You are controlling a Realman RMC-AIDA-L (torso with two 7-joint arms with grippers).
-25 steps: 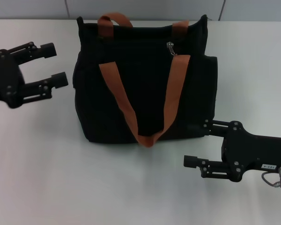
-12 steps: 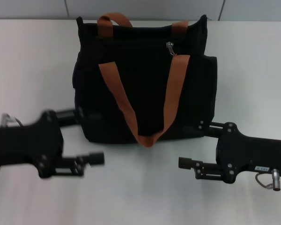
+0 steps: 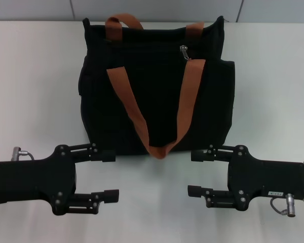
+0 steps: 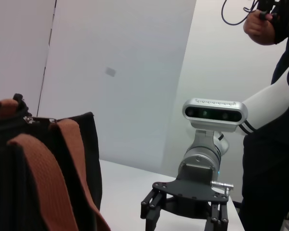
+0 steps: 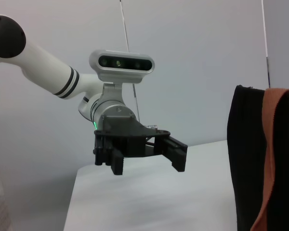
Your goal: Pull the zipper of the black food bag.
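Centrally, black food bag [image 3: 157, 91] on white table [image 3: 273, 91], pale wall [image 3: 157, 9] behind, silver zipper [image 3: 184, 51] near its top, left gripper [image 3: 109, 174] and right gripper [image 3: 193, 172] spread wide, empty, before the bag.

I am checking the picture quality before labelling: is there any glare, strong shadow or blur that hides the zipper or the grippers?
Head view: even light, soft shadows on the table, no glare; the zipper is small but distinct on the black food bag; left gripper and right gripper sharp, both open. Left wrist view: zipper visible, bag fabric dark, detail lost. Right wrist view: clear.
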